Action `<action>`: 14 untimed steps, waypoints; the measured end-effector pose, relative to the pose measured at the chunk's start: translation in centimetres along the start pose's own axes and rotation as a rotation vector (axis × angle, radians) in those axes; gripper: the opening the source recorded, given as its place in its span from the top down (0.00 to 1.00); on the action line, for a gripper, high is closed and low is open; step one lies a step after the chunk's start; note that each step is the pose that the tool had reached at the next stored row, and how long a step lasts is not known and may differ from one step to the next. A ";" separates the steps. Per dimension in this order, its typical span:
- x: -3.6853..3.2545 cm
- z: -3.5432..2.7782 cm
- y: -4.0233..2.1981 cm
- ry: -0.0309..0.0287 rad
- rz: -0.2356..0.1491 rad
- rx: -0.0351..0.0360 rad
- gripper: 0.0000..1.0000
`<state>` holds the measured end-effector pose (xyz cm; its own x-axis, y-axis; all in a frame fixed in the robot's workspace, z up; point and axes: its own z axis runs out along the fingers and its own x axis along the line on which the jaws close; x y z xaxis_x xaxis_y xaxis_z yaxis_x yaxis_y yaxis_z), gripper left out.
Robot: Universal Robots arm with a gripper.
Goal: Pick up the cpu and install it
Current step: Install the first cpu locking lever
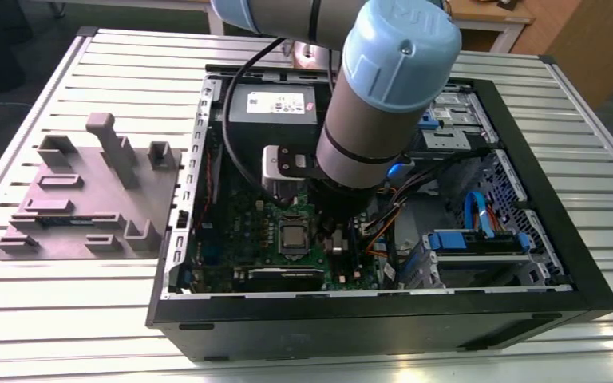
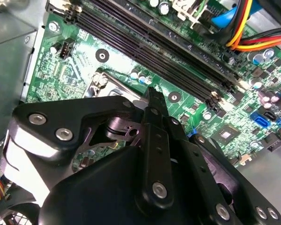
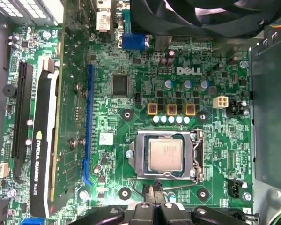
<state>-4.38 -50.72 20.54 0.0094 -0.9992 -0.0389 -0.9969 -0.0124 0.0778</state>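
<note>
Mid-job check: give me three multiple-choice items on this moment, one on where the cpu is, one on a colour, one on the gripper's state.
1. Where is the cpu?
A. In the motherboard socket
B. On the grey fixture outside the case
C. Between the fingers

2. What colour is the motherboard?
A. Red
B. Green
C. White

3. The gripper is:
A. Carrying a memory stick
B. Carrying the cpu
C. Shut with nothing held

Answers: 1 A, it lies inside the socket frame in the first wrist view; 2 B, green board throughout; 3 C, fingers meet beside the socket.
</note>
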 end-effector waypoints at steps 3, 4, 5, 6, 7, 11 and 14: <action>0.03 0.03 0.12 -0.0018 -0.002 0.0003 0.90; 0.03 0.03 0.12 -0.0019 -0.002 0.0003 0.90; 0.04 0.07 0.12 -0.0021 -0.002 0.0004 0.90; 0.04 0.15 0.11 -0.0020 -0.002 0.0004 0.90; 0.05 0.22 0.11 -0.0018 -0.002 0.0003 0.90; 0.06 0.55 0.08 -0.0020 -0.002 0.0004 0.90; 0.09 0.82 0.07 -0.0018 -0.002 0.0005 0.90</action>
<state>-4.51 -50.77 19.73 0.0109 -0.9991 -0.0409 -0.9969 -0.0140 0.0773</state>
